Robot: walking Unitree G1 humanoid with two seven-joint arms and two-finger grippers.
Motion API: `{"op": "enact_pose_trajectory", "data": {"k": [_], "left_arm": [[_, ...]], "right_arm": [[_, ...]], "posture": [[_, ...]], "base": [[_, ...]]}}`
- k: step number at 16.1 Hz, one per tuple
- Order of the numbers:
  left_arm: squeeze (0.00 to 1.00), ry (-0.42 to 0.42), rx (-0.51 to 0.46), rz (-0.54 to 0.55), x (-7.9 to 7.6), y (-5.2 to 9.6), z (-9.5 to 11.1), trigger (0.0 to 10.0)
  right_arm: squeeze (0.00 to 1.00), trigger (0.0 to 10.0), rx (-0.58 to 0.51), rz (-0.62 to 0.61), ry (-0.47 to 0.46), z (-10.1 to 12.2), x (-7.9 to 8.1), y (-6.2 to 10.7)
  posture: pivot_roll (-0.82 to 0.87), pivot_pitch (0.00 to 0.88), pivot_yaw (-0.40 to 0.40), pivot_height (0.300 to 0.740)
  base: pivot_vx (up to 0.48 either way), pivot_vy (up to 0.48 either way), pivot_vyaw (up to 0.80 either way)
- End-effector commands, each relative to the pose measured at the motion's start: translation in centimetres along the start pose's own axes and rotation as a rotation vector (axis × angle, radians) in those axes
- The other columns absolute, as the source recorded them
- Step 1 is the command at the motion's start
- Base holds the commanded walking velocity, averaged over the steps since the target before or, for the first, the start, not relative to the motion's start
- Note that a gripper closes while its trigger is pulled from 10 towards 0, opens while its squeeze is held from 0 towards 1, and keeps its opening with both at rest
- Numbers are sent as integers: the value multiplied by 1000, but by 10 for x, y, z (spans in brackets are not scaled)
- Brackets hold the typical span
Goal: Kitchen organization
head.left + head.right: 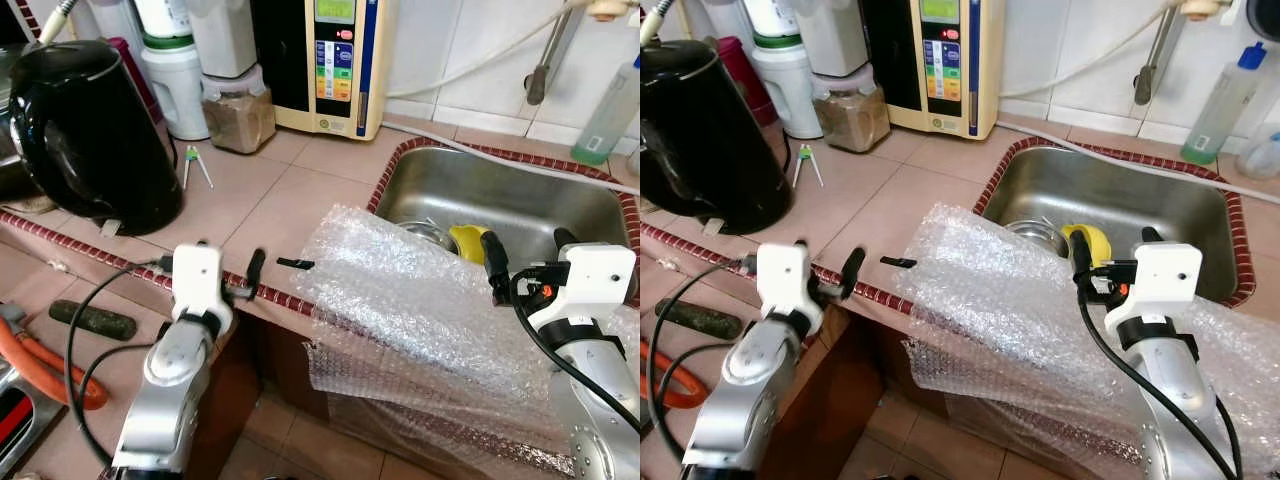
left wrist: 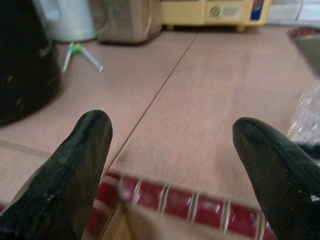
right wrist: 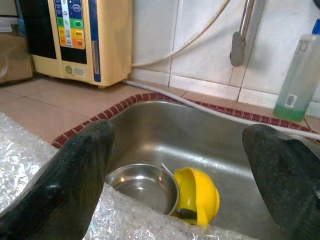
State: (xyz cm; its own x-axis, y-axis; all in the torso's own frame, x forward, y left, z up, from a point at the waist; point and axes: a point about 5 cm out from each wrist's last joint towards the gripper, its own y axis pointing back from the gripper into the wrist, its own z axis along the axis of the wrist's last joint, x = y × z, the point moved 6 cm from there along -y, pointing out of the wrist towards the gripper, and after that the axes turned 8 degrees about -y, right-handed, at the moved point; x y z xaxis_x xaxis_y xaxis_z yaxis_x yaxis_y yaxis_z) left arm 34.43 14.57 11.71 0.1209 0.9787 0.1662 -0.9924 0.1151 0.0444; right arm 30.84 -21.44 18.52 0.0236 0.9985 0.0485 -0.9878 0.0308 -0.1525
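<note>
A big sheet of bubble wrap hangs over the front edge of the steel sink and down the cabinet front. In the sink lie a steel bowl and a yellow cup tipped on its side. My right gripper hovers open just above the wrap, pointing into the sink. My left gripper is open and empty over the red-tiled counter edge, left of the wrap. A small black piece lies on the counter between them.
A black kettle stands at the far left of the tiled counter. Behind are a jar of brown powder, a cream water machine and a green-tipped tool. A green bottle stands behind the sink. An orange hose lies lower left.
</note>
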Motion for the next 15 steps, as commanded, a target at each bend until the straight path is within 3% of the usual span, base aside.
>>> {"op": "enact_pose_trajectory", "data": {"k": [1,5,11,13,15], "left_arm": [[0,-4,-19,14,6,4,8,10000],[0,9,-54,-32,2,1,20,10000],[0,18,-24,-3,4,-3,27,10000],[0,57,-43,-25,3,-5,31,10000],[0,36,-43,-22,1,-9,34,10000]], "right_arm": [[0,10000,-24,-32,7,9,-4,2],[0,10000,-42,-105,-34,12,-9,-4],[0,10000,-17,-130,-80,6,-1,-2],[0,10000,-24,-129,-95,8,0,2],[0,10000,-28,-151,-105,8,-1,5]], "posture": [[-32,25,40,740],[-15,4,30,740],[-31,25,45,740],[-42,31,55,740],[-51,37,63,740]], "base": [[0,0,0],[0,0,0],[0,0,-726],[0,0,-688],[0,0,0]]}}
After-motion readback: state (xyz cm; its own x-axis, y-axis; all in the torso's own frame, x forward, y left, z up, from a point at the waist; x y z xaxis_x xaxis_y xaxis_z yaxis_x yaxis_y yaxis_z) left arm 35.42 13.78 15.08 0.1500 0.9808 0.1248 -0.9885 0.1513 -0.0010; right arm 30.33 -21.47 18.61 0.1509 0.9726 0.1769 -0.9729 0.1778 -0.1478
